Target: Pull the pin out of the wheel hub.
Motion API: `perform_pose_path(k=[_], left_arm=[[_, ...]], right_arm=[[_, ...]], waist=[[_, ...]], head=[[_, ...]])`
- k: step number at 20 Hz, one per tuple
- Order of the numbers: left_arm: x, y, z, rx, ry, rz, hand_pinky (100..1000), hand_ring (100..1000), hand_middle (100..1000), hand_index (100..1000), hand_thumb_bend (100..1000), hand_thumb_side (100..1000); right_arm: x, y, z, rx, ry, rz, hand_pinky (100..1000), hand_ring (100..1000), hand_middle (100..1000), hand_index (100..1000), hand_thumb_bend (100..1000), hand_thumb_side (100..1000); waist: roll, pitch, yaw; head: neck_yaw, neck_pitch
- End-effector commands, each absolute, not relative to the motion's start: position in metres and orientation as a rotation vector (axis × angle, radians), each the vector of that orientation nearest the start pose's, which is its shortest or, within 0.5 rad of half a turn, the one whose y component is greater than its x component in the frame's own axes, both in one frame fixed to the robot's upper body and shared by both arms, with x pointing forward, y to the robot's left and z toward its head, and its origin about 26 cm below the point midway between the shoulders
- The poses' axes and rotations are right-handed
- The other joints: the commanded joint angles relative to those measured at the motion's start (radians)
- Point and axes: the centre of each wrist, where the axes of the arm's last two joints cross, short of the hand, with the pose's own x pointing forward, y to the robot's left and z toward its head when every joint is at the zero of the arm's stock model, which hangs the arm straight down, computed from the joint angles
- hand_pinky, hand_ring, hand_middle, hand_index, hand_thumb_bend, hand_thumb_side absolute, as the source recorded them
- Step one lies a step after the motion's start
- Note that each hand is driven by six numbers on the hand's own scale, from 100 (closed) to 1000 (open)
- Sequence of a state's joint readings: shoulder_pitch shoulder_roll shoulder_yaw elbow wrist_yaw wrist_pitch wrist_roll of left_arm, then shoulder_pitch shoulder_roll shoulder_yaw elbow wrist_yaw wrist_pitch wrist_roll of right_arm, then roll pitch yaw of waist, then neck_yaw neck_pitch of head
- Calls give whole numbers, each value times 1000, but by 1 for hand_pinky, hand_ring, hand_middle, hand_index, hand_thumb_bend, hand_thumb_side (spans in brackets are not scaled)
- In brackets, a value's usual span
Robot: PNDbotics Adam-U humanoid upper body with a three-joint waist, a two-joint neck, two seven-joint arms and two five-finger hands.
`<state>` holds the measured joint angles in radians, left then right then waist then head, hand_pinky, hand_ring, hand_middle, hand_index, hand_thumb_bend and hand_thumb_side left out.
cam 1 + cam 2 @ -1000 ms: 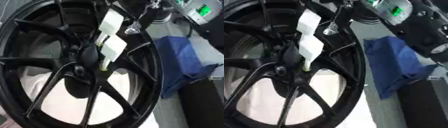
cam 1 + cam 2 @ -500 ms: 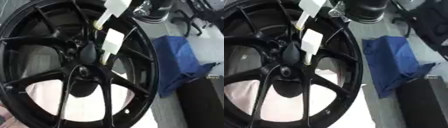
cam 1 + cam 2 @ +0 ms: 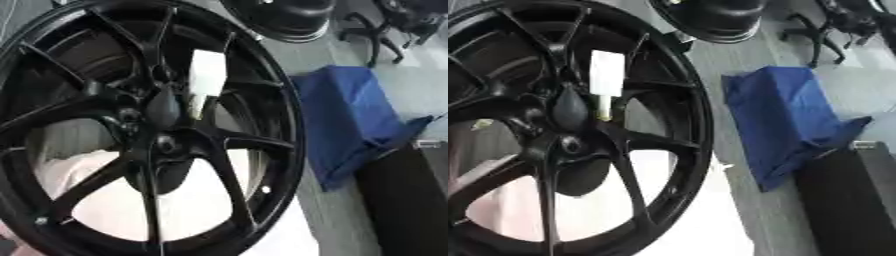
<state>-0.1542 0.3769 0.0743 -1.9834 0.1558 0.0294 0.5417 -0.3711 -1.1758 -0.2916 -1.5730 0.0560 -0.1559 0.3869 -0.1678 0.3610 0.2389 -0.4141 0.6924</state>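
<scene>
Against the wheel hub, the white pin stands; no fingers visible.

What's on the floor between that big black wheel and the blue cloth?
Between the wheel rim and the blue cloth there is only a white sheet's edge and a strip of bare grey floor, clearest in the right eye view.

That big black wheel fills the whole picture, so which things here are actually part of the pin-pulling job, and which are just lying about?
Part of the job:
- black wheel, with its hub at the middle
- white pin piece sticking out beside the hub

Just lying about:
- blue cloth on the floor
- a second dark wheel at the far top
- black box at lower right

No robot hand shows.
</scene>
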Motion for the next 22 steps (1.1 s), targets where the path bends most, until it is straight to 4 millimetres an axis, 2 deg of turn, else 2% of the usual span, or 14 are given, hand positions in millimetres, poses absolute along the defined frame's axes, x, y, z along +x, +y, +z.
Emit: perform_pose_path(k=[1, 3, 4, 7, 8, 9, 10, 11, 12, 14, 16, 19, 21, 22], left_arm=[[282, 305, 175, 479, -2148, 335, 707, 435, 463, 716, 326, 601], [282, 303, 174, 469, -2144, 331, 707, 434, 462, 715, 326, 601], [282, 302, 174, 461, -2144, 327, 707, 434, 462, 715, 327, 600], [283, 302, 175, 453, -2148, 323, 707, 434, 462, 715, 328, 598], [283, 302, 175, 452, -2148, 323, 707, 434, 462, 715, 328, 598], [283, 302, 175, 452, -2147, 323, 707, 434, 462, 715, 328, 598], [283, 302, 175, 452, -2146, 323, 707, 434, 461, 715, 331, 596], [283, 302, 175, 452, -2146, 324, 707, 434, 461, 715, 332, 595], [283, 302, 175, 451, -2146, 325, 707, 434, 461, 715, 332, 594], [283, 302, 175, 452, -2147, 327, 706, 433, 461, 714, 332, 594], [283, 302, 175, 452, -2148, 330, 706, 433, 460, 714, 333, 593], [283, 302, 175, 449, -2150, 329, 706, 433, 460, 714, 335, 592], [283, 301, 176, 446, -2152, 328, 706, 433, 460, 714, 335, 592], [283, 301, 176, 443, -2153, 327, 706, 433, 460, 714, 335, 588]], right_arm=[[277, -505, 354, -1123, -1678, 944, 836, 697, 461, 495, 147, 100], [267, -520, 303, -1169, -1576, 891, 843, 712, 490, 537, 172, 100], [259, -522, 283, -1202, -1542, 879, 851, 729, 535, 595, 202, 100], [244, -528, 241, -1233, -1433, 808, 892, 821, 771, 834, 356, 100], [241, -530, 234, -1231, -1398, 791, 912, 870, 844, 909, 368, 216], [239, -533, 227, -1226, -1362, 773, 922, 889, 870, 937, 296, 418], [238, -534, 223, -1226, -1344, 756, 929, 901, 890, 957, 157, 605], [237, -535, 222, -1233, -1343, 733, 932, 900, 893, 964, 100, 687], [237, -535, 222, -1242, -1353, 709, 931, 896, 890, 962, 100, 713], [238, -533, 223, -1254, -1394, 669, 927, 878, 865, 943, 100, 722], [240, -528, 228, -1254, -1469, 638, 924, 854, 831, 917, 100, 620], [247, -513, 241, -1239, -1632, 572, 903, 780, 733, 823, 100, 499], [251, -500, 249, -1211, -1735, 539, 903, 764, 708, 804, 100, 468], [254, -489, 255, -1189, -1805, 535, 908, 758, 699, 798, 100, 542]], waist=[[12, -29, -11], [18, -34, -6], [19, -36, -2], [25, -40, 2], [26, -41, 2], [27, -42, 2], [28, -42, 3], [29, -43, 3], [31, -43, 4], [33, -43, 5], [35, -43, 7], [36, -42, 12], [35, -42, 15], [35, -41, 18]], head=[[21, -4], [11, -1], [5, 0], [1, -3], [1, -4], [1, -4], [1, -3], [1, -4], [1, -4], [-2, -4], [-5, -5], [-10, -4], [-13, -5], [-16, -5]])
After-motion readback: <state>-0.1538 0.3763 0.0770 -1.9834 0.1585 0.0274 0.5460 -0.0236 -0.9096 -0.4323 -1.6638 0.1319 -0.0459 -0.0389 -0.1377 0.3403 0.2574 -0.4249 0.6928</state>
